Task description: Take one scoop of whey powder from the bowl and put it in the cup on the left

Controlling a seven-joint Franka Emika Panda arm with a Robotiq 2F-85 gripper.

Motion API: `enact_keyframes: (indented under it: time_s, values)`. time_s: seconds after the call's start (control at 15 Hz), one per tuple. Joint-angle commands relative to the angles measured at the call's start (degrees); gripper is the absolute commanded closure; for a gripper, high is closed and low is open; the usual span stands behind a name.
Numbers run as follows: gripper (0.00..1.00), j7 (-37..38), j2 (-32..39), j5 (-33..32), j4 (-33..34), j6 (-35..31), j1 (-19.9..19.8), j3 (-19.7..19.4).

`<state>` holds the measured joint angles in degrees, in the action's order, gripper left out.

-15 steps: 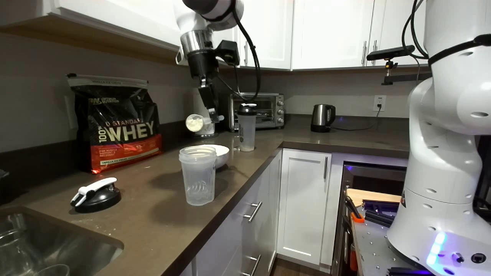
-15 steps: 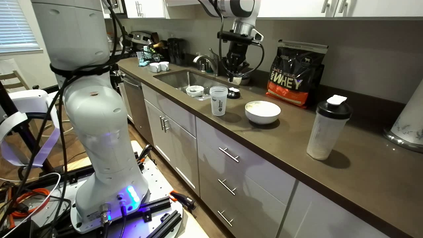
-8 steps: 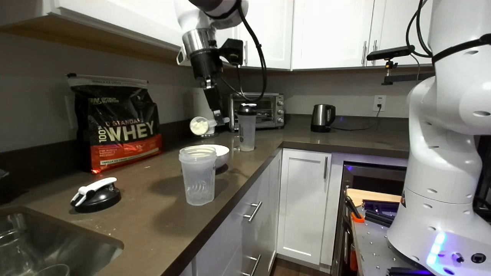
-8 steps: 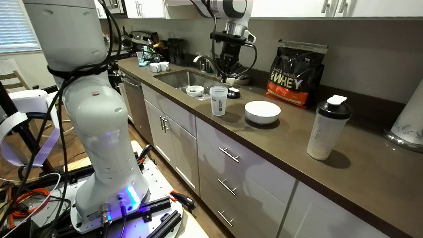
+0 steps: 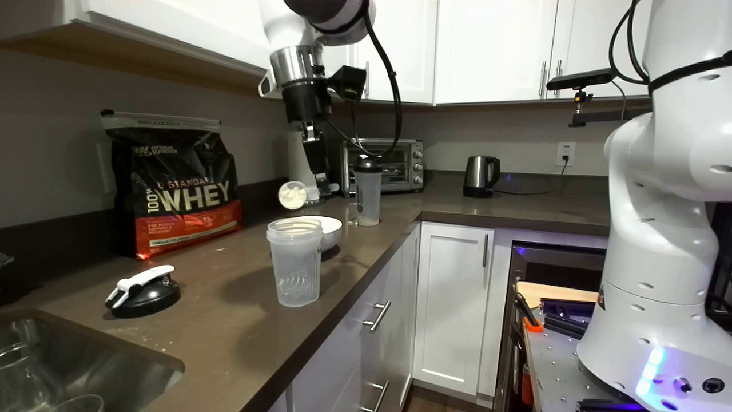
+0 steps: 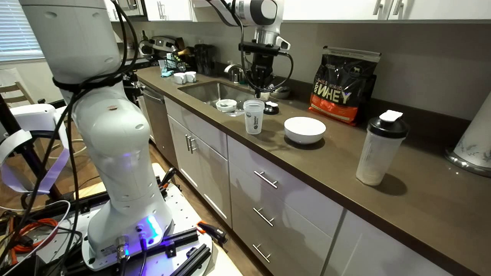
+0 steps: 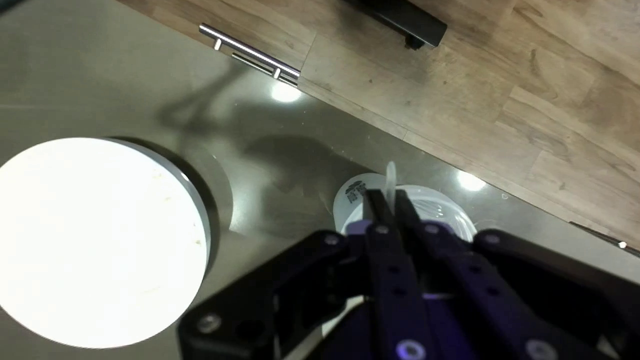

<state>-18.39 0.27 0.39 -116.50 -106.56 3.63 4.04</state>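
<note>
The pincer [image 5: 323,186] grips the measuring scoop [image 5: 312,194], pale powder [image 5: 292,198] inside, by its handle, at twelve o'clock from the shaker cup [image 5: 295,269] in an exterior view. In the wrist view, the white bowl [image 7: 170,220] sits at the pincer's nine o'clock.

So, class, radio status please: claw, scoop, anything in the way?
Claw shut on the scoop. Scoop held aloft, pale powder inside. Clear cup open-topped, nothing seen blocking it.

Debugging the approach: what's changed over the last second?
The black gripper, shut on a pale round-headed scoop, shifted leftward in an exterior view toward the tall clear plastic cup, dipping slightly. Nothing grabbed or released. Cup and shallow white bowl stayed put.
</note>
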Motion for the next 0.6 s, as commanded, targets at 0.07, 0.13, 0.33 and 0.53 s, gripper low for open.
enact_keyframes:
  time_s: [0.07, 0.13, 0.33, 0.53]
  values:
    - [0.99, -0.5, -0.9, -3.1, -1.8, -3.5, 0.5, 0.1]
    - [0.99, -0.4, -0.7, -3.5, -1.8, -3.8, 0.5, 0.1]
    - [0.99, -0.3, -0.6, -4.5, -1.9, -4.2, 0.5, 0.2]
    - [0.99, -0.1, -0.8, -5.0, -2.0, -4.4, 0.6, 0.3]
